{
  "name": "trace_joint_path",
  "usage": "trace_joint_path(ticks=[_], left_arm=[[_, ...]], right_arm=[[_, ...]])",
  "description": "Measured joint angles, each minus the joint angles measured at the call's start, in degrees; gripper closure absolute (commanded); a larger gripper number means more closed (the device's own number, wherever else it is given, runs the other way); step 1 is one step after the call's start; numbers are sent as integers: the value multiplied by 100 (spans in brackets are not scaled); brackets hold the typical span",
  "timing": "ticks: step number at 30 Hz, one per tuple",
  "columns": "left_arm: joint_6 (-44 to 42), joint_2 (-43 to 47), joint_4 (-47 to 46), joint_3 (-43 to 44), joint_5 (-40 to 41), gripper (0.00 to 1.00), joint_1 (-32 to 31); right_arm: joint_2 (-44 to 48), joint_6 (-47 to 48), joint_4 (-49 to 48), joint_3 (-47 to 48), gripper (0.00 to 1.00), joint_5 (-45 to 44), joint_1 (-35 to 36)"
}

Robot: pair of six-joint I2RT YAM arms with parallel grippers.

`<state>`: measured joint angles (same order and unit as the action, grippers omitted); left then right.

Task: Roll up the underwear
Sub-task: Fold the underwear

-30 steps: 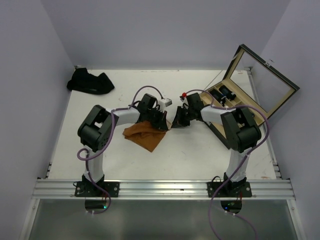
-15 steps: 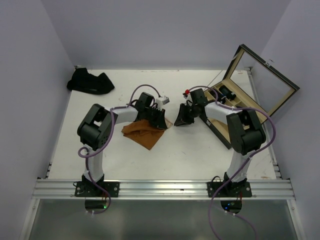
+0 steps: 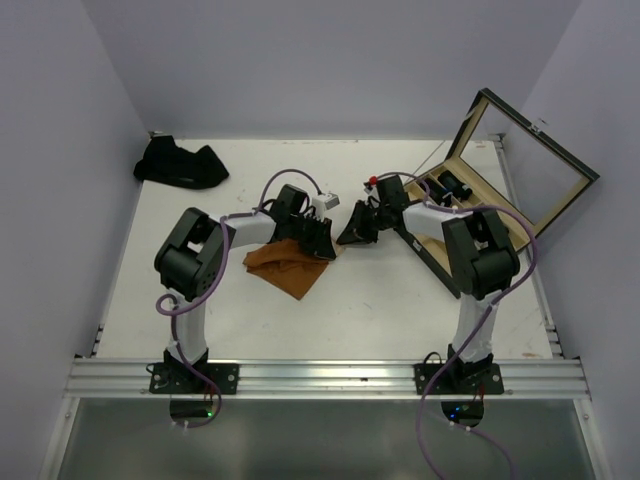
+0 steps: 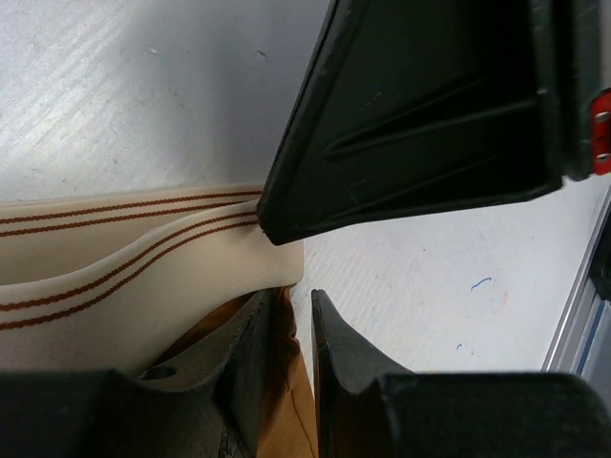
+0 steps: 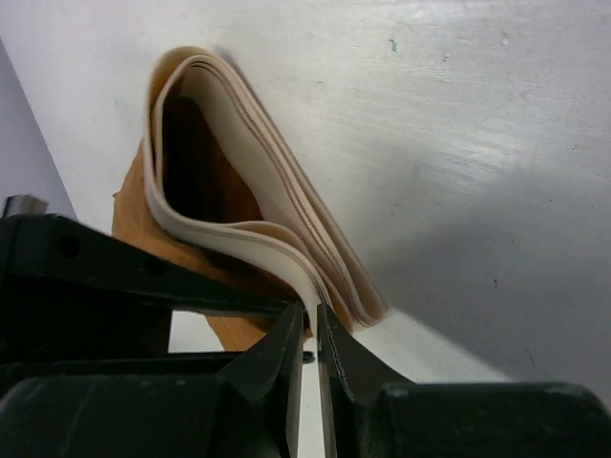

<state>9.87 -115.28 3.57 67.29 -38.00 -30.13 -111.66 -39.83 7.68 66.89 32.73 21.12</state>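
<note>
Overhead only: open wooden box (image 3: 495, 205) at right of the table (image 3: 380, 300), dark items (image 3: 450, 185) in its compartments; up close, rust-orange underwear (image 3: 285, 270) mid-table, striped cream waistband (image 5: 286, 229) doubled, left gripper (image 4: 298, 305) and right gripper (image 5: 310, 320) barely parted at its edge, neither visibly holding it.

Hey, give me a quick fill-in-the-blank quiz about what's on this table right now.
The orange underwear has a ____ waistband.
The wooden box has its lid standing ____.
A dark cloth lies in the table's far ____ corner.
Missing: cream; open; left.
</note>
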Motion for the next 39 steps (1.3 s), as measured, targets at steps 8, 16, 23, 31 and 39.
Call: trace_joint_path(ticks=[8,16,23,31,39], left_arm=[[-11,0,0,0,-4,69,0],[-527,354,382,0,221,55,13],[-2863,2345,2050,4,431,64,238],[-6566,3659,3414,-953,824,67,258],[-9908,3897,3128,-2269,1095,55,258]], right_arm=[[-350,-111,-162,76,89,-20,151],[-599,229,0,367,92,-55,192],[-632,446,199,496,92,-85,208],[-699,511,404,647,92,-76,212],[-739,595,540,745,92,-68,212]])
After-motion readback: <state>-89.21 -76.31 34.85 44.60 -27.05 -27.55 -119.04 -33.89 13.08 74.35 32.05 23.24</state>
